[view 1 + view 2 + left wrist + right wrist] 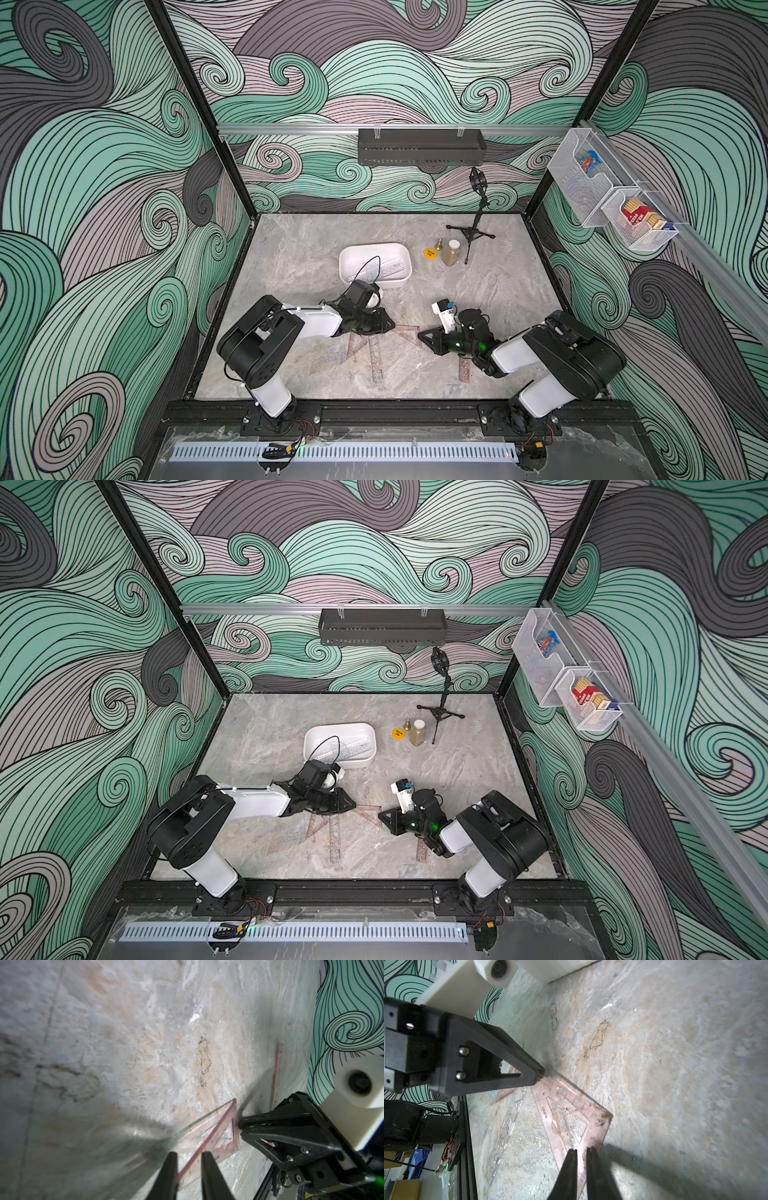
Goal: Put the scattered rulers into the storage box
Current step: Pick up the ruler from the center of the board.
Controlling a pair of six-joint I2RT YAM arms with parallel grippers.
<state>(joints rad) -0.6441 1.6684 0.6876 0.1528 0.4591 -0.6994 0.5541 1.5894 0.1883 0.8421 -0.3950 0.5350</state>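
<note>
left claw (539, 1076), right claw (240, 1126): on 1 pink triangle (577, 1103) | box (374, 248): 2 rulers (392, 266)

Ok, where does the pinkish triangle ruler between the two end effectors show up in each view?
In a top view: pinkish triangle ruler, lower centre.
In a top view: the ruler, slightly further left.
Left wrist: the ruler runs into the left end effector.
Right wrist: the ruler spans right end effector to left one.
Shared landmark: both end effectors meet at it.
</note>
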